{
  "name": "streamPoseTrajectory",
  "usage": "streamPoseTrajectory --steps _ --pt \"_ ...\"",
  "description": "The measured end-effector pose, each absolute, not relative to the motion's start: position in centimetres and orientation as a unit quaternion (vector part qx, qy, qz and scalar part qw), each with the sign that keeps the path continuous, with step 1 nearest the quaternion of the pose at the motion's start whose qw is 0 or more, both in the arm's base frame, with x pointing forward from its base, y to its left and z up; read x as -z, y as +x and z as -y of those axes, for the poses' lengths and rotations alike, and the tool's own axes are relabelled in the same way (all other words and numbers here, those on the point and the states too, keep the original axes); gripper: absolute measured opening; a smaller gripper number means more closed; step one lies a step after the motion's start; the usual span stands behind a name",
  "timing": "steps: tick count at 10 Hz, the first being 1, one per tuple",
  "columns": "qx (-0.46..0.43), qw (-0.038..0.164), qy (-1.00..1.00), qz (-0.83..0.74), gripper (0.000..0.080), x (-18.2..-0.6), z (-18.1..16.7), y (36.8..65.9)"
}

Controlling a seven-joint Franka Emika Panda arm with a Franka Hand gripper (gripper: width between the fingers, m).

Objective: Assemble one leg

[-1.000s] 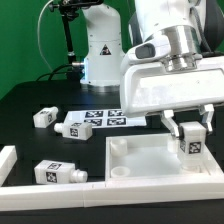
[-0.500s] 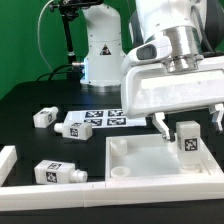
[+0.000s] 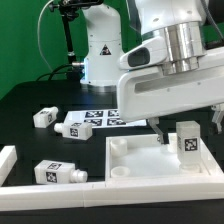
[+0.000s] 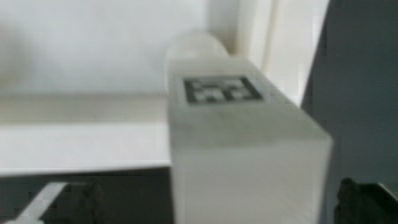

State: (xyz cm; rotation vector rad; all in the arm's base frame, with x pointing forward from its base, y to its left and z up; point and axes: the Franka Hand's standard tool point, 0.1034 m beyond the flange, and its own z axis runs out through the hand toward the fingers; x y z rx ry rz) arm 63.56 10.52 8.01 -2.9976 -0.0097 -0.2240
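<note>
Tool [image 3: 189, 125] spread wide, astride upright leg [image 3: 187, 146], not touching it

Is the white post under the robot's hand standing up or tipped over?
Standing up. The leg stands on end on the white panel, its tag facing the exterior camera.
</note>
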Motion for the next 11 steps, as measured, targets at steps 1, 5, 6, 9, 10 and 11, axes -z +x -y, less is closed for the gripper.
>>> streamPoseTrajectory --steps 1,5,6,9,10,11 --pt "0.040 0.072 -0.997 0.004 0.0648 -8.10 -10.48 63.61" --pt "0.034 0.072 -0.997 -0.011 0.0621 -7.92 -9.99 64.04" --pt "0.033 0.072 -0.997 -0.012 0.0449 -7.90 -9.98 64.03" --pt "0.026 0.075 -0.991 -0.103 0.0284 -7.86 -10.04 64.00" --pt "0.023 0.076 -0.986 -0.145 0.0284 -7.84 -10.04 64.00" --pt "0.023 0.078 -0.972 -0.220 0.0284 -7.81 -10.18 64.08"
